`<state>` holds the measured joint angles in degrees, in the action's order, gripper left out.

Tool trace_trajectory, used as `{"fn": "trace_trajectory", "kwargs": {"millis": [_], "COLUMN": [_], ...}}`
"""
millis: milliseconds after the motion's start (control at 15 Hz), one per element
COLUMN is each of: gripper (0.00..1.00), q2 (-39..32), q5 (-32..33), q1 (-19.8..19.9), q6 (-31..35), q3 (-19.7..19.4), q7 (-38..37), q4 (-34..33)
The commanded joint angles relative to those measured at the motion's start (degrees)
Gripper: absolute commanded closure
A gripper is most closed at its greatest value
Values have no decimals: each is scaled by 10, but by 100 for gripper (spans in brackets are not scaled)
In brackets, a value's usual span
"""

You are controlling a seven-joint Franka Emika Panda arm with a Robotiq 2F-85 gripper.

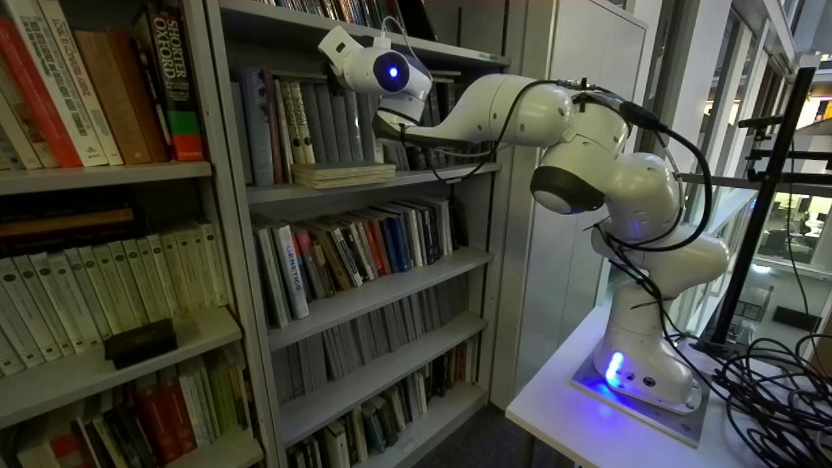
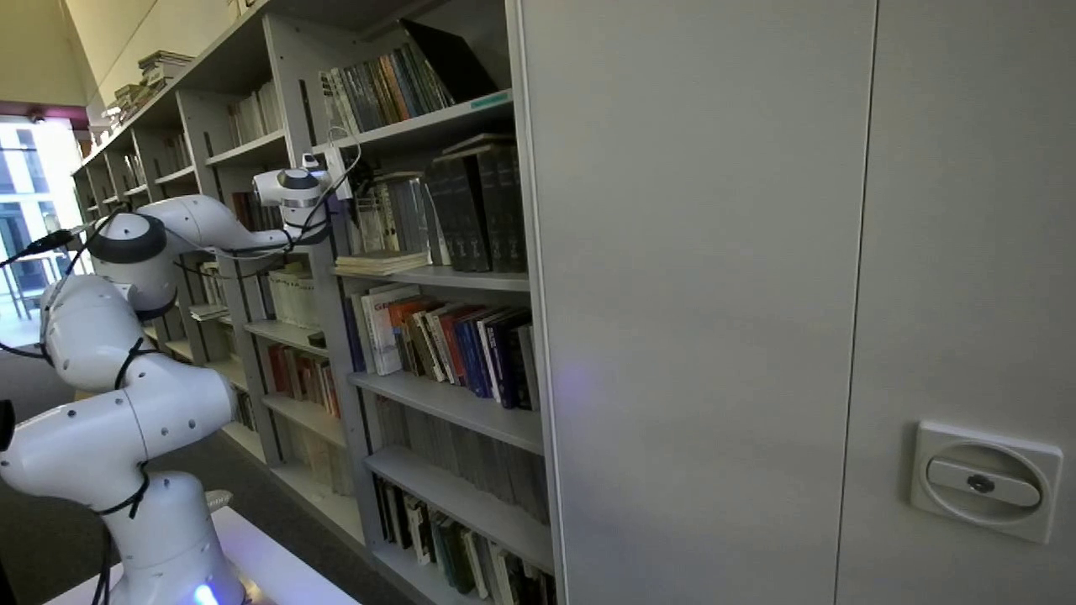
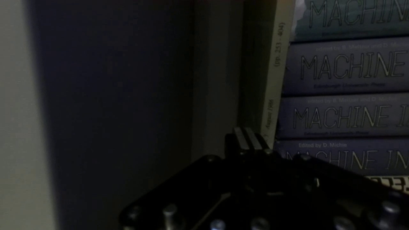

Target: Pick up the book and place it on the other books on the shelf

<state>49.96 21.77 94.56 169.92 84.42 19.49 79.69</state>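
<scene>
Wrist view: hand pressed together just beside thin book; contact unclear.

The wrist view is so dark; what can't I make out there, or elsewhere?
Wrist view: titles of the upright books, cut off by the right edge.
Wrist view: one end of the thin book, behind the gripper.
In an exterior view: some upright books, behind the arm.
Both exterior views: lettering on the flat pile, too small.

You see the tool nearly black in a dim wrist view; blue light from the robot base tints the surface, and a far window glares white.
</scene>
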Motion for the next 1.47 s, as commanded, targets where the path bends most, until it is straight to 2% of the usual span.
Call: {"fn": "trace_trajectory", "kwargs": {"millis": [0, 467, 867, 1400], "gripper": [100, 100, 100, 100], "q2": [-2, 0, 28, 79], "q5": [4, 8, 6, -7], "q1": [-17, -41, -13, 25], "q6": [11, 16, 33, 44], "q3": [-14, -21, -22, -53], "q7": [-8, -8, -24, -80], "q4": [19, 48, 35, 14]}}
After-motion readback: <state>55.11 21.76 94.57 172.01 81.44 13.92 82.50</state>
